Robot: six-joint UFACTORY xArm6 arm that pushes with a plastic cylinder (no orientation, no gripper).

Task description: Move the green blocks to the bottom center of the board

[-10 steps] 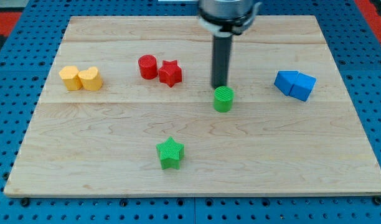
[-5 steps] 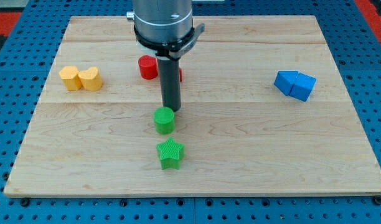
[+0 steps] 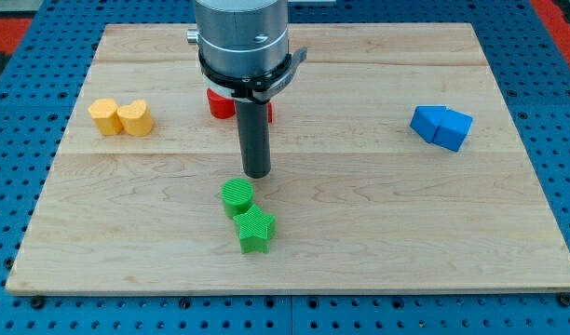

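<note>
Now the small green ribbed plastic cylinder (image 3: 237, 196) is seen touching the upper left of the green ribbed plastic star block (image 3: 256, 230), both a little left of the bottom centre of the pale wooden board (image 3: 406, 223). Both are judged light, stiff and easily slid, though the cylinder may roll off a push that is not centred. No gripper is fitted; nothing is held. My tip (image 3: 256, 174) is placed just above-right of the cylinder, not touching it. Two yellow blocks (image 3: 121, 117) lie at the view's left, red blocks (image 3: 220, 103) are partly hidden behind the rod, and blue blocks (image 3: 441, 127) lie at the right.
</note>
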